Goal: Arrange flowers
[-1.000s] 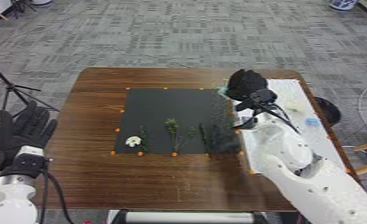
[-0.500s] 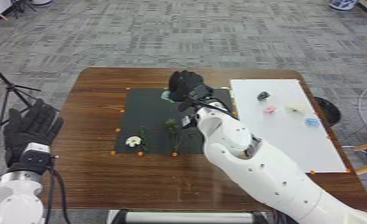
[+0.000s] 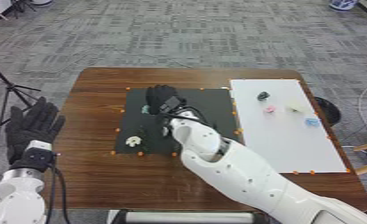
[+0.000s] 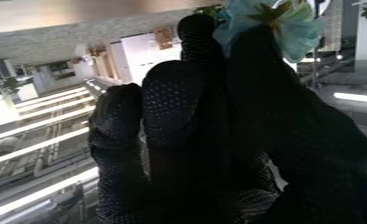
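Flower [image 3: 146, 109] in pale teal, pinched by the right hand [image 3: 162, 94] above the dark mat [image 3: 212, 100].
In the head view it shows beside the black glove's left edge, left of the frame's centre; the smooth white right arm [image 3: 250, 175] slants across the mat and hides part of it. A white flower [image 3: 133, 141] lies at the mat's lower left; pink [image 3: 270, 109] and blue [image 3: 313, 122] blossoms dot the flat white board [image 3: 304, 150] at right. Left of the wooden table [image 3: 82, 175], the left hand [image 3: 33, 127] is open, fingers straight. In the right wrist view, thin ruffled petals flare between the thumb and a fingertip of dotted fabric.
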